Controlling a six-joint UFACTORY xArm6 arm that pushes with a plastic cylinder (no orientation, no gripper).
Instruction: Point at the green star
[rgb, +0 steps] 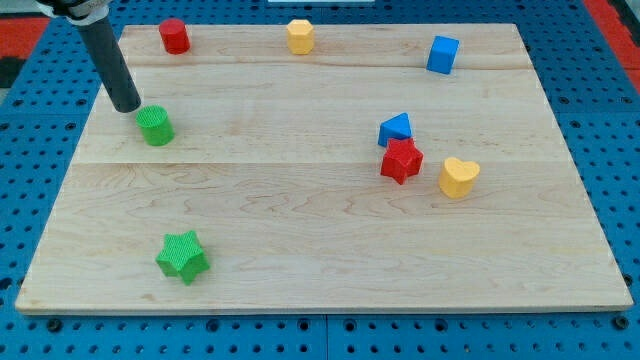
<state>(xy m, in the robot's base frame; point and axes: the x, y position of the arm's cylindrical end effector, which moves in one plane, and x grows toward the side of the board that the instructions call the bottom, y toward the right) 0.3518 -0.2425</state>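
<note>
The green star (182, 256) lies near the view's bottom left of the wooden board (320, 230). My tip (128, 106) is at the upper left, just to the upper left of a green cylinder (155, 126), almost touching it. The star is far below my tip, toward the view's bottom. The dark rod rises from the tip to the view's top left corner.
A red cylinder (174, 36) and a yellow hexagon block (300, 36) sit along the top edge. A blue cube (442, 54) is at the top right. A blue triangle (395, 129), a red star (401, 160) and a yellow heart (458, 177) cluster at the right of centre.
</note>
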